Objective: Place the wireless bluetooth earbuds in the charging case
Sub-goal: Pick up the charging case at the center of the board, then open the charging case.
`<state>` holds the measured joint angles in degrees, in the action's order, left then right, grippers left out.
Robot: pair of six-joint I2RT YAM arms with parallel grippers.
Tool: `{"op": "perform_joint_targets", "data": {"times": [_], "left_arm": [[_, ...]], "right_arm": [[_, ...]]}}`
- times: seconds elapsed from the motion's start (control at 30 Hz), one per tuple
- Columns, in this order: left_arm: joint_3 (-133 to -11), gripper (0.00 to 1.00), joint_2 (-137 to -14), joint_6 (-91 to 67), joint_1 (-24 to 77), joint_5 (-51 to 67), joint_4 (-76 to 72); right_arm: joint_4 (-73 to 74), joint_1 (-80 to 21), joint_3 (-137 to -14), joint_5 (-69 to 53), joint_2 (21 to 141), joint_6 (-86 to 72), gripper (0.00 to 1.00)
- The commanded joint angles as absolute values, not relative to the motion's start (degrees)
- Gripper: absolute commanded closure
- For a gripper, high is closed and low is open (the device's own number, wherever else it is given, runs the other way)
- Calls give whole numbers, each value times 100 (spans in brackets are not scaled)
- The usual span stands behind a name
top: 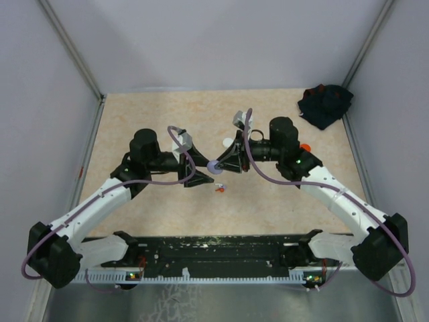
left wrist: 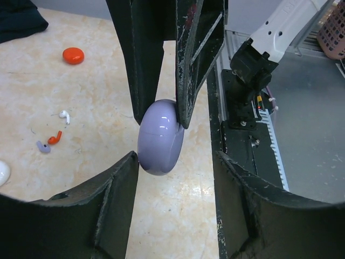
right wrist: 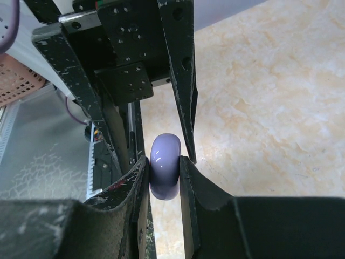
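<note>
The lavender charging case [top: 216,168] hangs above the table between my two grippers. My right gripper [right wrist: 163,160] is shut on the closed case [right wrist: 165,167] and holds it on edge by its flat faces. My left gripper [left wrist: 178,157] is open, its jaws wide on either side of the case [left wrist: 159,139], and its left finger touches the case's rim. Three tiny earbuds lie on the table below: white [left wrist: 64,116], red [left wrist: 54,138] and purple [left wrist: 43,147]. In the top view the white and red ones are distinct.
An orange round case [left wrist: 73,55] lies far back, by the right arm in the top view [top: 305,145]. A white round case [top: 226,143] lies behind the grippers. A dark cloth [top: 325,104] sits at the back right corner. Grey walls enclose the table.
</note>
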<state>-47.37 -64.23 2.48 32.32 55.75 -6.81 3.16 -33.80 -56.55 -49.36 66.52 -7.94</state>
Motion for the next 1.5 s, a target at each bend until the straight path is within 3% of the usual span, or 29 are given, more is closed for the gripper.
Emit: {"op": "perform_joint_targets", "data": {"times": [0.0,0.37,0.43,0.53,0.67,0.77,0.83,1.2,1.47], "left_arm": [[-4752,39,-6433,92,3184,5963,-913],[-4788,57,-6478,-170,3166,6279,-936],[-4794,62,-6481,-182,3156,6299,-913],[-4813,78,-6478,-160,3147,6278,-863],[-4816,98,-6432,-52,3138,6136,-759],[-4763,99,-6338,-3,3138,6010,-768],[-4705,99,-6239,-13,3138,5884,-838],[-4325,99,-6033,-639,3138,5343,-1714],[-4227,99,-6154,-906,3138,5585,-2095]], "right_arm": [[-24,-3471,-6039,-5236,6716,-622,100],[29,-3525,-6071,-5384,6863,-424,100],[24,-3534,-6087,-5388,6864,-416,100],[74,-3538,-6117,-5361,6861,-393,100],[110,-3536,-6091,-5161,6732,-305,73],[-70,-3538,-5966,-4992,6571,-340,55],[-148,-3539,-5881,-4885,6482,-330,49],[-437,-3542,-5569,-4979,6430,-343,36],[-464,-3551,-5470,-4631,6508,-281,36]]}}
